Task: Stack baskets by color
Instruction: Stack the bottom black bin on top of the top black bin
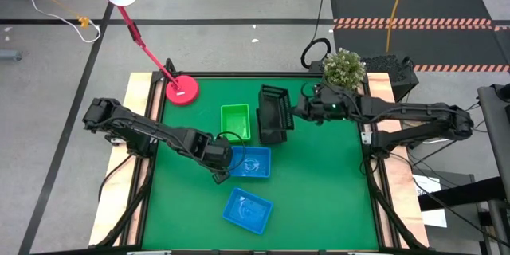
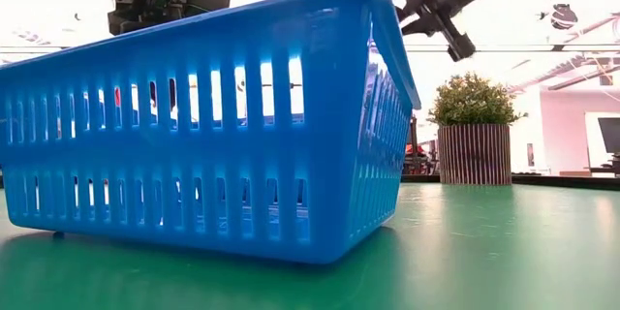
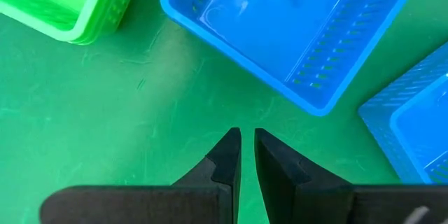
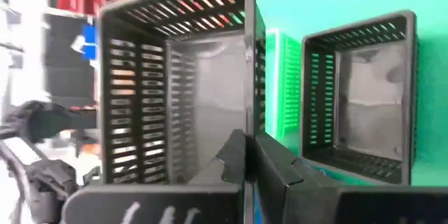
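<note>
My right gripper is shut on a black basket near the middle of the green table. A second black basket sits on the table beneath it, also in the right wrist view. A green basket rests on the table to their left. One blue basket lies near the middle and another nearer the front; the latter fills the low view. My left gripper points down over bare table beside the middle blue basket, shut to a narrow slit, with nothing between its fingers. My right gripper pinches one wall of the black basket at its rim, one finger inside the basket and one outside. The fingers come nearly level from the table's right. The basket is tipped on its side, its open mouth toward the wrist.
A pink desk lamp's base stands at the far left of the table. A potted plant stands at the far right corner, right behind my right arm. Bare green table lies at the front right.
</note>
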You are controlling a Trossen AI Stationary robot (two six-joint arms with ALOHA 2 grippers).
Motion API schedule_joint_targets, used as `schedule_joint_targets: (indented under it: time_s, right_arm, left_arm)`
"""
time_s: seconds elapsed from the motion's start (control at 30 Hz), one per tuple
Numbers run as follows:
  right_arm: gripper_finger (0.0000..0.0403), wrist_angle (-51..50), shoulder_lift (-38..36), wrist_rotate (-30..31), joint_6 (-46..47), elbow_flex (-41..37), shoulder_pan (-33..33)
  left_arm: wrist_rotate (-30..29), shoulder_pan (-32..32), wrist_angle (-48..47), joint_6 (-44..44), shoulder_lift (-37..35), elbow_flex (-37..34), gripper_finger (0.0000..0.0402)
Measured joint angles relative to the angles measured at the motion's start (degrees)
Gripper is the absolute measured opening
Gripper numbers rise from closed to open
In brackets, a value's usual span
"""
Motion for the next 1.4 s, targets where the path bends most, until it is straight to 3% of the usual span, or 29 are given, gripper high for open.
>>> schedule_joint_targets:
  time_s: [0.33,0.97,1.4]
  right_arm:
    - [0.0001,-17.1,9.6,-1.4,-8.7,14.9,-2.3]
    - [0.0002,-17.0,21.9,-1.5,-10.8,15.1,-3.3]
    - [0.0003,-11.5,22.7,-1.3,-6.0,8.9,-2.7]
  left_arm:
    - [0.0,1.0,0.0,0.7,0.0,0.0,0.0042]
    - [-1.0,1.0,-0.1,0.3,0.0,0.0,0.0042]
    - [-1.5,1.0,-0.8,1.0,0.0,0.0,0.0042]
